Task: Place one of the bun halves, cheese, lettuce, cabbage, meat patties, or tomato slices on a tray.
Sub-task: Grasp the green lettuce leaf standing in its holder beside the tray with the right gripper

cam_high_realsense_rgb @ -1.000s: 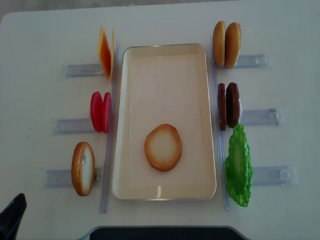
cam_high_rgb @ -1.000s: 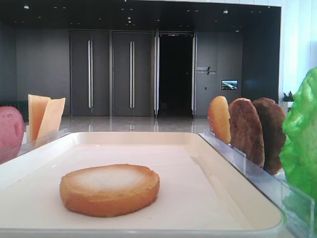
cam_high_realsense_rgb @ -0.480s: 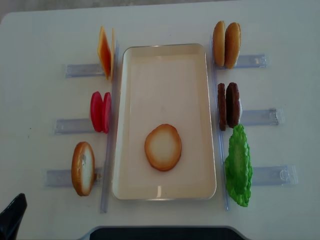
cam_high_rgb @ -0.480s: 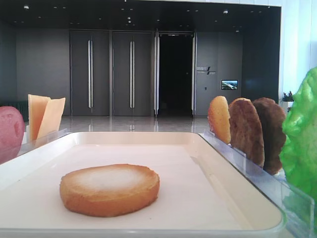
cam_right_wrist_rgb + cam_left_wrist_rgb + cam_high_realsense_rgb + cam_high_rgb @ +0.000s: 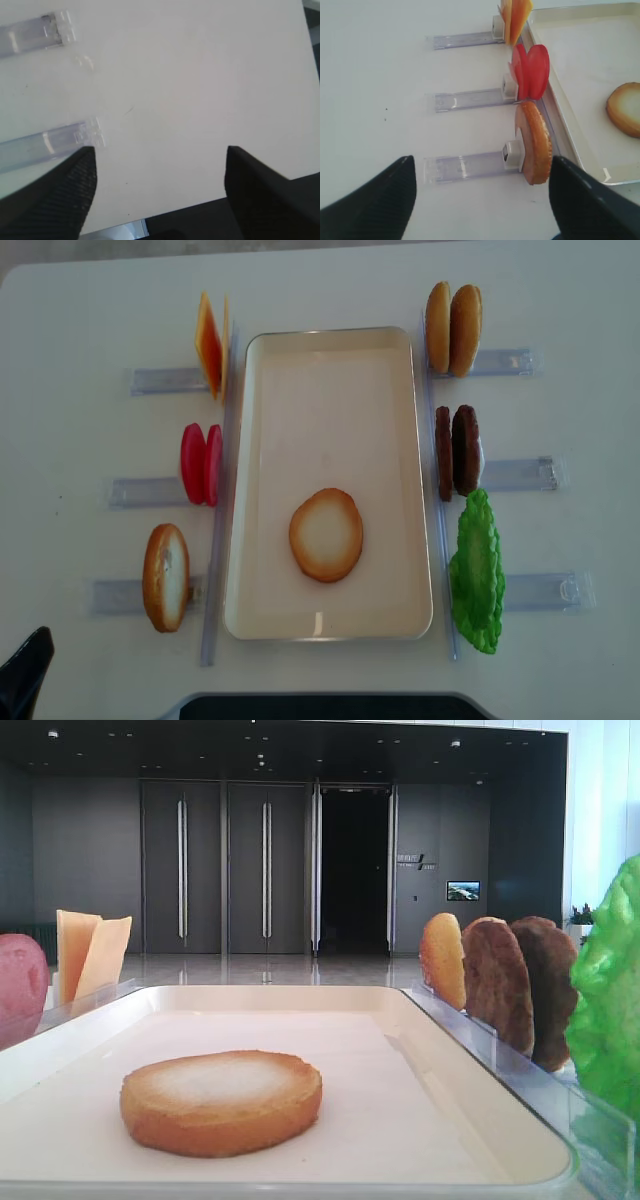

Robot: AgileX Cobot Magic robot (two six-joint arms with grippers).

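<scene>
A bun half (image 5: 326, 534) lies pale face up on the cream tray (image 5: 330, 360), near its front end (image 5: 221, 1102). Left of the tray, another bun half (image 5: 535, 144), the tomato slices (image 5: 531, 71) and the cheese (image 5: 515, 15) stand on edge in clear holders. On the right stand two more bun halves (image 5: 452, 328), the meat patties (image 5: 458, 451) and the lettuce (image 5: 477, 572). My left gripper (image 5: 481, 165) is open over bare table, short of the upright bun. My right gripper (image 5: 160, 150) is open above bare table, holding nothing.
Clear plastic holder rails (image 5: 45, 145) lie on the white table (image 5: 80, 440) on both sides of the tray. The table's near edge (image 5: 210, 202) runs just under the right gripper. A black finger (image 5: 25, 680) of the left gripper shows at the bottom left corner.
</scene>
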